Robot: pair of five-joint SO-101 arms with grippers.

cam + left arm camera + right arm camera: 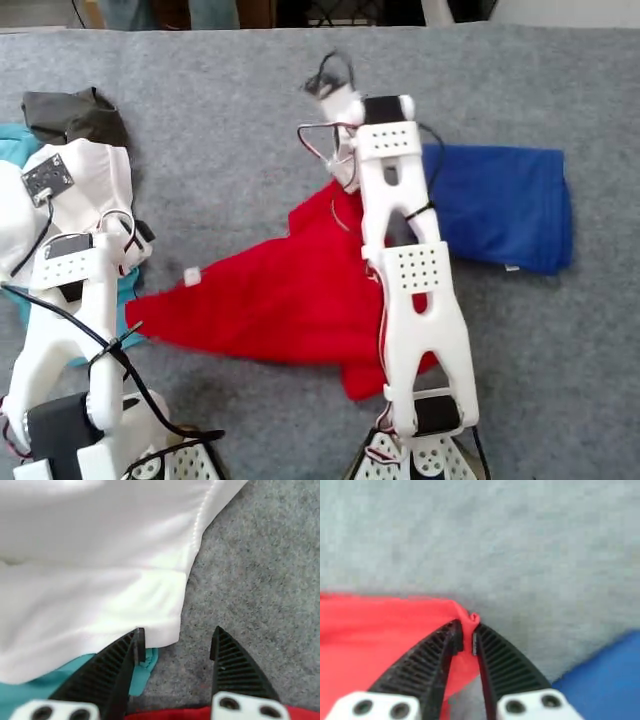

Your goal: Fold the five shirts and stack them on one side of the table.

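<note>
A red shirt (pixel 270 300) lies spread and rumpled in the middle of the grey table. My right gripper (pixel 345 182) is at its far corner and, in the right wrist view, the gripper (pixel 468 630) is shut on a pinched fold of the red shirt's edge (pixel 380 630). A folded blue shirt (pixel 500 205) lies to the right, its corner (pixel 605 675) close by. At the left my left gripper (pixel 177 640) stands open over the corner of a white shirt (pixel 90 570), holding nothing. The left gripper (pixel 130 235) hangs over that pile.
The left pile holds the white shirt (pixel 95 175), a teal shirt (pixel 12 145) under it and a dark olive shirt (pixel 75 115) behind. The teal cloth (pixel 30 692) pokes out beneath the white hem. Bare grey table cover (pixel 220 110) lies at the back.
</note>
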